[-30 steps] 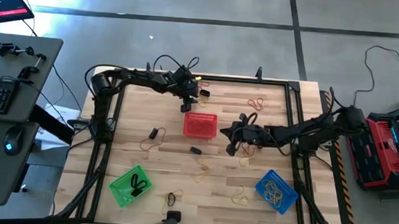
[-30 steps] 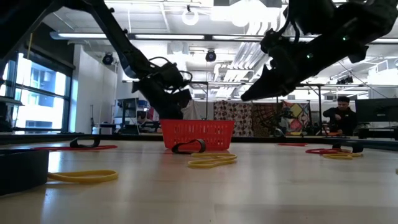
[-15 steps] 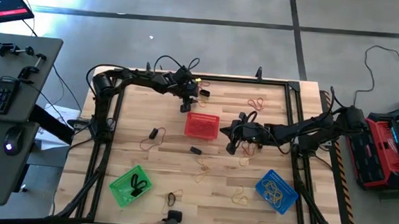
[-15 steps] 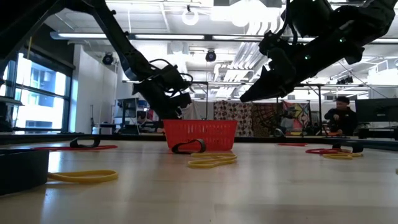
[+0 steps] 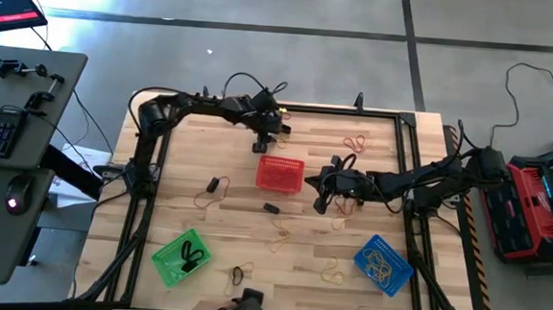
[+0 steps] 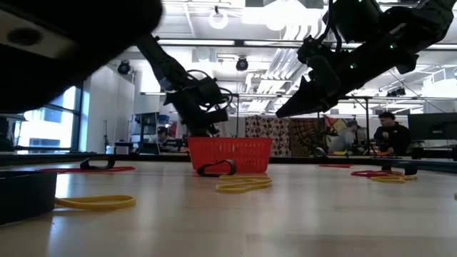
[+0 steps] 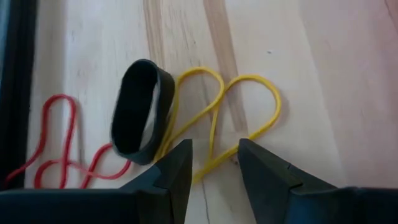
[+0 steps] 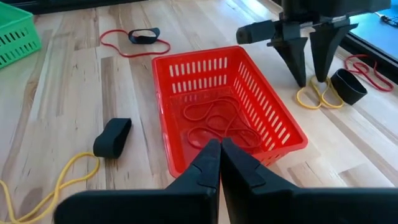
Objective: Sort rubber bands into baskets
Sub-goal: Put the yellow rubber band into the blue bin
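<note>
Rubber bands lie scattered over the wooden table [image 5: 223, 238], and the one that matters now is the yellow rubber band [image 7: 230, 121], folded into two loops on the boards at the far edge, just beyond the red basket [image 5: 278, 172]. The left gripper [image 7: 213, 165] hangs directly over it with its fingers parted, one to each side of the strand where the two loops meet. The band's long axis runs away from the jaws, roughly along the wood grain, so a straight descent would likely put that strand between the tips (the right wrist view shows the same: two dark points poised just above the yellow loops). A wide black rubber band [image 7: 140, 112] stands on edge touching the yellow one on one side, with a red rubber band [image 7: 59, 146] trailing past it; I judge the black band near enough to be nudged.

The right gripper [image 8: 217, 163] is closed and empty, raised above the near rim of the red basket, which already holds thin red loops. It is clearly the farther arm from the yellow band.
</note>
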Robot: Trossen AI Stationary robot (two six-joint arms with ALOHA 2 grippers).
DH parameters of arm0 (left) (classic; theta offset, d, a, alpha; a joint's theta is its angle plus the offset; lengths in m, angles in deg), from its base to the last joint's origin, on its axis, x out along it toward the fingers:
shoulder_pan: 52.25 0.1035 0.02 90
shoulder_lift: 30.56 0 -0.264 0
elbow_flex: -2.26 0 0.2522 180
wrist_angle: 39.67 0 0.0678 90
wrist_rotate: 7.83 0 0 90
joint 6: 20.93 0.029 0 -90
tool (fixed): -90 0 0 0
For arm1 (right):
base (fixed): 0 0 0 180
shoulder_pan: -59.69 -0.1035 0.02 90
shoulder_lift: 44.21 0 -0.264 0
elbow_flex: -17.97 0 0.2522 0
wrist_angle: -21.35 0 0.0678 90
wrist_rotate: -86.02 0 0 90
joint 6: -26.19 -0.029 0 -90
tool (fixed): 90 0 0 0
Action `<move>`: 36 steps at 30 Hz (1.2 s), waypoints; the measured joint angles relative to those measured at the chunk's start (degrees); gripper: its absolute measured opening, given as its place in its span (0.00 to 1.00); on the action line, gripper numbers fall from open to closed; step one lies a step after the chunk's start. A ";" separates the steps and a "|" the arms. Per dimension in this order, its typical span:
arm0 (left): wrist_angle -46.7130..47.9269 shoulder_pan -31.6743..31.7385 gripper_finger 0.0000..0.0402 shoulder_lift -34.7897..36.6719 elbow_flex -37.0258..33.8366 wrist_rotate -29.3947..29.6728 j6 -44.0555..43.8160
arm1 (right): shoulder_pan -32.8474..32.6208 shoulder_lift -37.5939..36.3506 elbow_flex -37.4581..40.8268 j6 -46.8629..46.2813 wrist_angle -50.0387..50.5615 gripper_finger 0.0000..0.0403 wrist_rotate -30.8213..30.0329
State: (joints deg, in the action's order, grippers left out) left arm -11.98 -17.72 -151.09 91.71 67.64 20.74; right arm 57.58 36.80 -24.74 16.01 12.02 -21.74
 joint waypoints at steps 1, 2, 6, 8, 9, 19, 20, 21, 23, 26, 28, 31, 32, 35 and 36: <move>0.85 -0.01 0.31 -0.21 0.55 0.00 0.04 | -0.01 0.00 0.00 0.00 0.05 0.00 0.12; 1.28 -0.01 0.29 -0.36 0.86 0.03 0.16 | -0.02 0.00 0.00 -0.01 0.16 0.00 0.25; 2.23 -0.10 0.17 -0.43 0.94 -0.19 1.20 | -0.02 0.00 0.00 -0.02 0.34 0.00 0.41; 2.41 -0.11 0.08 -0.39 0.92 0.68 1.60 | -0.02 0.00 0.00 -0.02 0.57 0.00 0.42; 2.40 -0.18 0.04 -0.37 0.92 1.41 1.85 | -0.02 0.00 0.00 -0.02 0.65 0.00 0.42; 3.80 -0.12 0.00 1.61 0.69 4.89 1.91 | -0.17 0.00 0.00 0.15 1.39 0.00 0.42; 3.83 -0.01 0.00 2.49 0.62 5.49 1.77 | -0.17 0.00 0.00 0.15 1.46 0.00 0.42; 3.74 0.03 0.00 3.49 0.63 6.15 1.33 | -0.17 0.00 0.00 0.14 1.55 0.00 0.42; 3.67 0.06 0.00 5.85 0.73 7.23 0.60 | -0.17 0.00 0.00 0.15 1.62 0.00 0.42; 5.07 -0.11 0.00 8.73 0.77 7.17 -0.70 | -0.17 0.00 0.00 0.15 1.69 0.00 0.42; 5.83 -0.33 0.00 10.69 0.75 7.12 -1.59 | -0.17 0.00 0.00 0.09 1.70 0.00 0.42; 6.09 -0.89 0.00 13.91 0.75 6.96 -3.24 | -0.17 0.00 0.00 0.12 1.72 0.00 0.37; 6.34 -1.13 0.00 14.86 0.75 6.96 -3.72 | -0.17 0.00 0.00 0.15 1.68 0.00 -0.09; 6.62 -2.23 0.00 17.53 0.75 6.94 -5.49 | -0.20 0.00 0.00 0.15 1.64 0.01 -3.79; 6.63 -2.60 0.00 18.56 0.75 6.77 -6.61 | -0.18 0.00 0.00 0.15 1.64 0.01 -4.75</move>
State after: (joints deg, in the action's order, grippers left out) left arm -5.35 -20.32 -132.53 92.46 74.42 14.13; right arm 57.40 36.80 -24.74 16.17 13.66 -26.49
